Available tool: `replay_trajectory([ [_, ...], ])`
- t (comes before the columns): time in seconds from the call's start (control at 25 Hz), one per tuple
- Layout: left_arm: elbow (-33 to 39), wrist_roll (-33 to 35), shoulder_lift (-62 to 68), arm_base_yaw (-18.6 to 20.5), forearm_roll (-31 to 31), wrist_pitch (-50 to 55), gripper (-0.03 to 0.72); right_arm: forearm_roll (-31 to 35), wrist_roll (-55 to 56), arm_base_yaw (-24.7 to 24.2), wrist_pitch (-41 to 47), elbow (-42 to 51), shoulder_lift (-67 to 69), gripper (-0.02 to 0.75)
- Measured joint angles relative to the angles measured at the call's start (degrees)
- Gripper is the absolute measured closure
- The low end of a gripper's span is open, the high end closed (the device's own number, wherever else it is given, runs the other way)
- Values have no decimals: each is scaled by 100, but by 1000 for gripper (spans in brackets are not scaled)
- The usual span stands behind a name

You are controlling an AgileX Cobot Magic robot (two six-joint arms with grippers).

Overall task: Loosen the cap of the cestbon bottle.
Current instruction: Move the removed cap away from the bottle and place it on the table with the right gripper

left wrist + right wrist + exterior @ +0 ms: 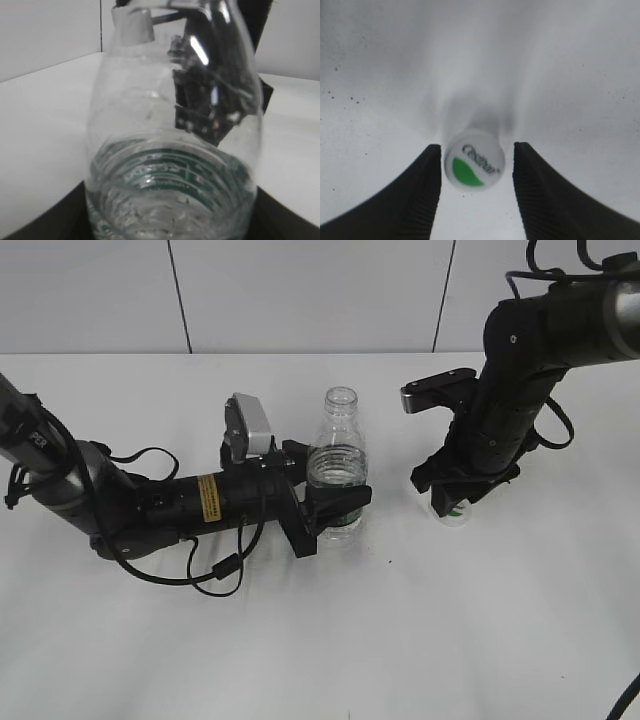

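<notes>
The cestbon bottle (340, 435) stands upright at the table's middle, its threaded neck open and bare. My left gripper (335, 505) is shut on its lower body at the green label band. In the left wrist view the bottle (170, 150) fills the frame between the jaws (170, 222). The cap (455, 510), white with a green leaf logo, is off the bottle and sits at table level to the right. My right gripper (450, 495) is right above it. In the right wrist view the cap (474, 166) lies between the open fingers (477, 147), with a gap on the right side.
The white table (480, 640) runs to a white panelled wall (300, 290) at the back. The left arm's black cables (215, 575) loop on the table left of the bottle.
</notes>
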Motion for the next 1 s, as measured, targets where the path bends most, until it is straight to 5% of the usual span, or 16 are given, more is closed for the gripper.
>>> replay_trajectory([
  [0.2, 0, 0, 0, 0, 0, 0, 279, -5, 5, -6, 0, 0, 0, 317],
  [0.4, 0, 0, 0, 0, 5, 0, 272, -10, 6, -6, 31, 0, 0, 304],
  [0.68, 48, -46, 53, -5, 153, 308, 144, -10, 6, -6, 270, 0, 0, 297],
  [1.0, 86, -346, -176, -5, 172, 363, 129, -10, 6, -6, 418, 0, 0, 297],
])
